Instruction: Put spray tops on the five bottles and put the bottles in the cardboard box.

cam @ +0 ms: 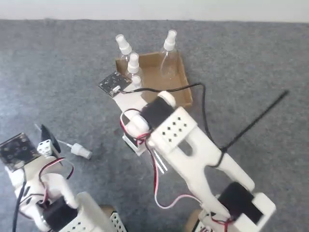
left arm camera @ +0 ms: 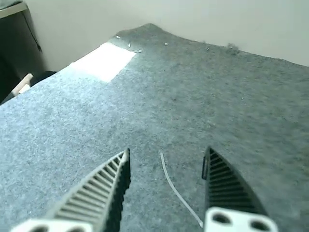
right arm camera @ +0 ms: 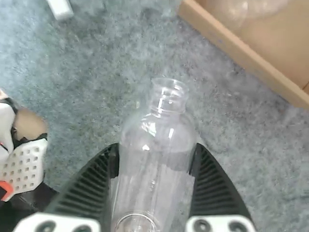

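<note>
The grey carpeted counter carries a cardboard box, a loose spray top, and capped bottles in the box.

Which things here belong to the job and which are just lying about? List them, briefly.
Job: box, capped bottles, uncapped bottle, loose spray top.
Not job: carpet, black cable, black strip.

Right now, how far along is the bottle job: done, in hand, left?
Done: three bottles wearing spray tops stand at the cardboard box. In hand: the right gripper clamps the fourth bottle, neck bare. Left: fit the loose spray top lying on the carpet by the open left gripper, then box it.
</note>
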